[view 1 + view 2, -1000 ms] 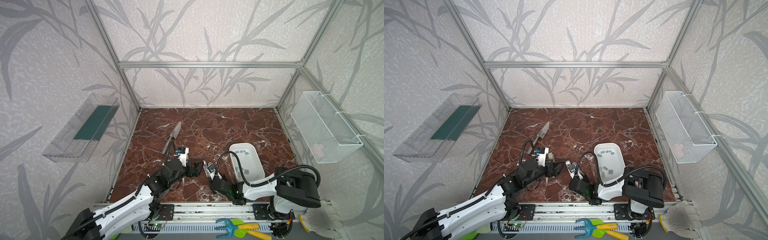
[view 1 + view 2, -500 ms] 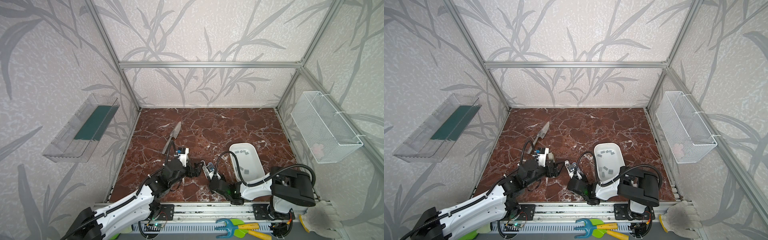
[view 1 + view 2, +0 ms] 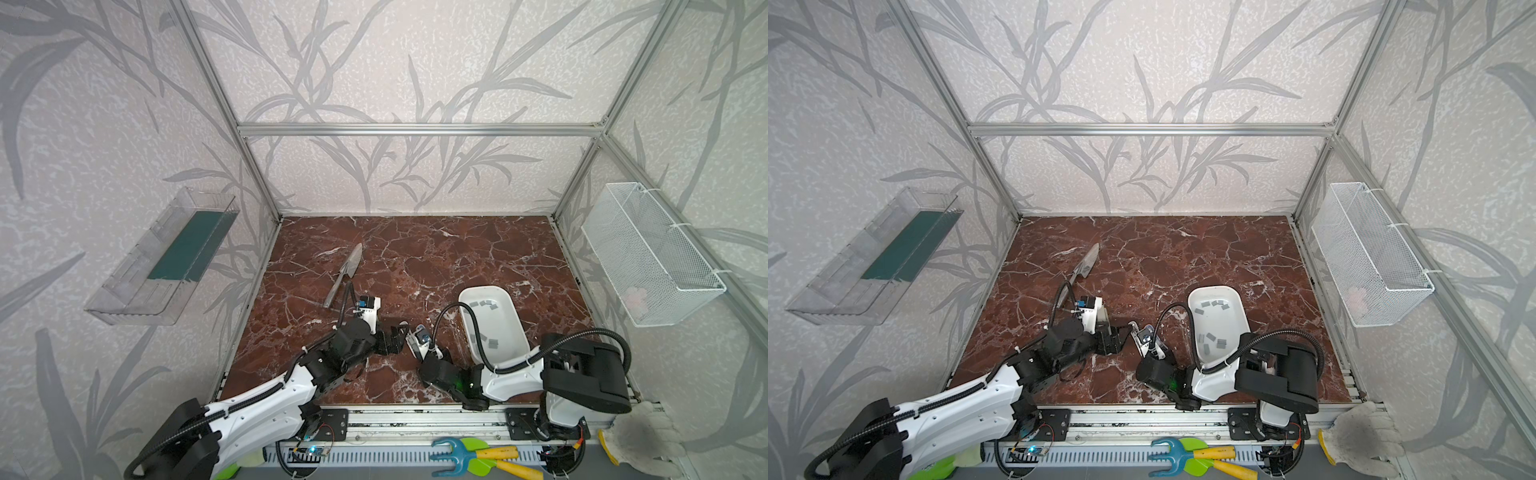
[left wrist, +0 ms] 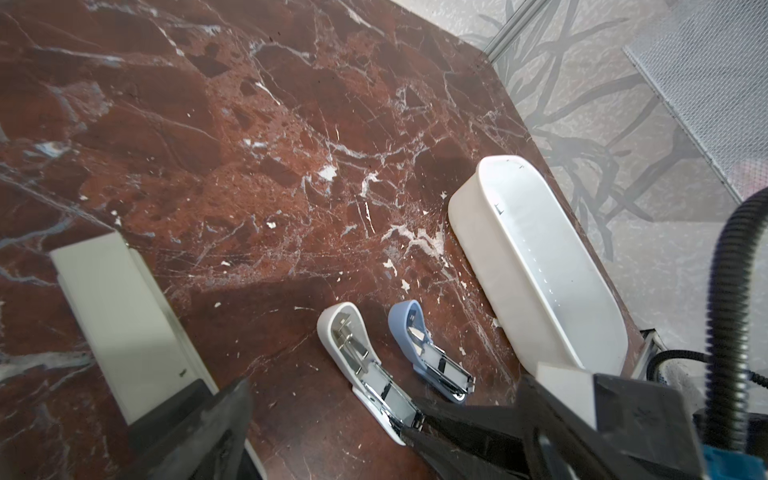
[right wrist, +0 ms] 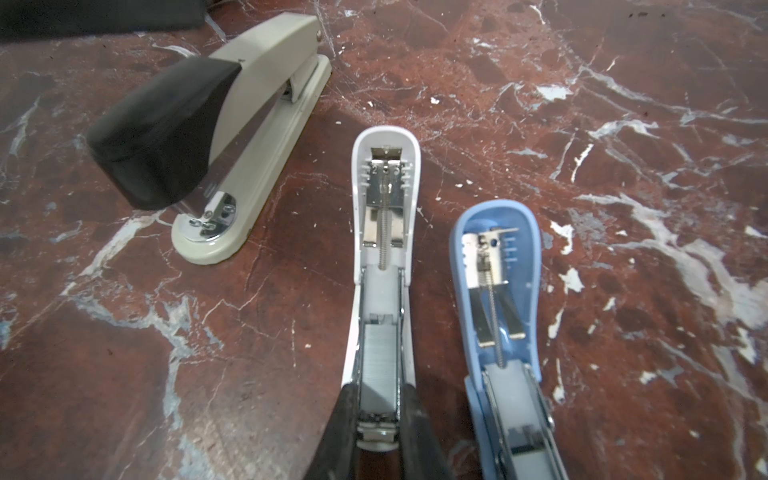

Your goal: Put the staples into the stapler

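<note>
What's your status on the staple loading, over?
Left pincer open, hovering. Right pincer gripping white stapler, magazine open. Staples seated inside. Blue stapler beside, not blocking.

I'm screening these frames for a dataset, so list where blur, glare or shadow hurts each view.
Right wrist view: white stapler sharp mid-frame, right end effector dark and soft at the edge, chrome glare on the grey stapler. Left wrist view: white tray nearly blown out, foreground out of focus. In both top views: even light, soft shadows, staples only tiny flecks.
</note>
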